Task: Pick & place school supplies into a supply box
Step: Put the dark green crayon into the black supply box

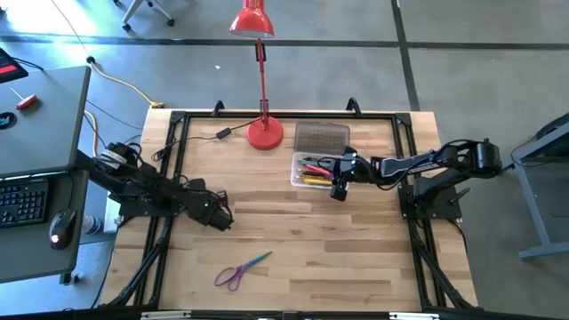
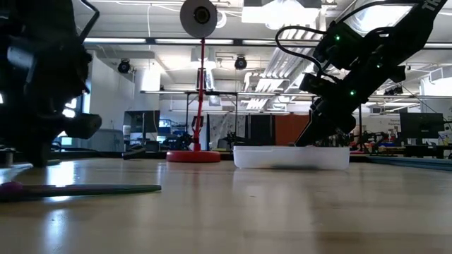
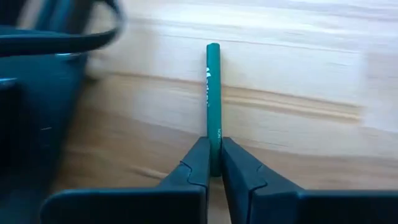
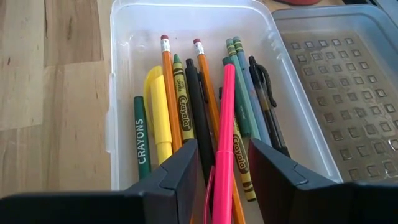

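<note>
Right claw [image 4: 222,180] around pink pen [image 4: 224,124]

Pink pen [image 4: 224,137], green pencil [image 3: 213,99], purple-handled scissors [image 1: 238,269].

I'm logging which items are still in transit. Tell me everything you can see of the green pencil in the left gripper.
The green pencil is a thin, round, dark-green stick with small pale lettering along its side and a flat end. The left gripper is shut on its near end, so it juts straight forward between the fingers, over the wooden table. Whether it touches the wood cannot be told.
</note>
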Tool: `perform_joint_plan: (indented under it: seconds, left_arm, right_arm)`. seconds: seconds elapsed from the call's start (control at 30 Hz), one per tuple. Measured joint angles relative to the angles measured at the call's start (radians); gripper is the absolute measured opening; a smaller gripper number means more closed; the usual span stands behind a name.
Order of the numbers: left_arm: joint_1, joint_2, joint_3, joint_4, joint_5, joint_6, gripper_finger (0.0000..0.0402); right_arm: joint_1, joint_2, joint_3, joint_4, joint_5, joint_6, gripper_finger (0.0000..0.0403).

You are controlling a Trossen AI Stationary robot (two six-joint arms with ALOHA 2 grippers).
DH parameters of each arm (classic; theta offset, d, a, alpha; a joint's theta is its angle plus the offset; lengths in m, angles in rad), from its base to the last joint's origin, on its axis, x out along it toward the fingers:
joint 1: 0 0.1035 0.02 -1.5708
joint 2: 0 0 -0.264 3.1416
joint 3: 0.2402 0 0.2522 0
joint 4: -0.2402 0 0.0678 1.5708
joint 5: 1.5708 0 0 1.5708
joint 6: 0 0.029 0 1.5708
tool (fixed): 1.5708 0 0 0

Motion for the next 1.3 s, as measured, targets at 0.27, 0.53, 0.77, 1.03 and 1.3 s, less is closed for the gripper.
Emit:
perform_joint_plan:
  seconds: [0.27,0.53,0.77,1.03,1.3]
  left_arm:
    - [0.000,0.000,0.035,0.212,-0.147,0.201,0.0049]
    - [0.000,0.000,0.036,0.479,-0.269,0.407,0.0054]
    - [0.001,0.000,0.036,0.566,-0.340,0.511,0.0055]
    - [0.104,0.000,0.036,0.863,-0.260,0.870,0.0052]
    - [0.325,0.000,0.037,1.295,0.021,1.324,0.0057]
  right_arm:
    - [0.000,0.000,0.000,0.000,0.000,0.000,0.0122]
    - [0.000,0.000,0.000,0.000,0.000,0.000,0.0122]
    - [0.000,0.000,0.000,0.000,0.000,0.000,0.0122]
    - [0.000,0.000,0.000,0.000,0.000,0.000,0.0122]
    - [-0.001,0.000,0.000,0.001,-0.002,0.000,0.0122]
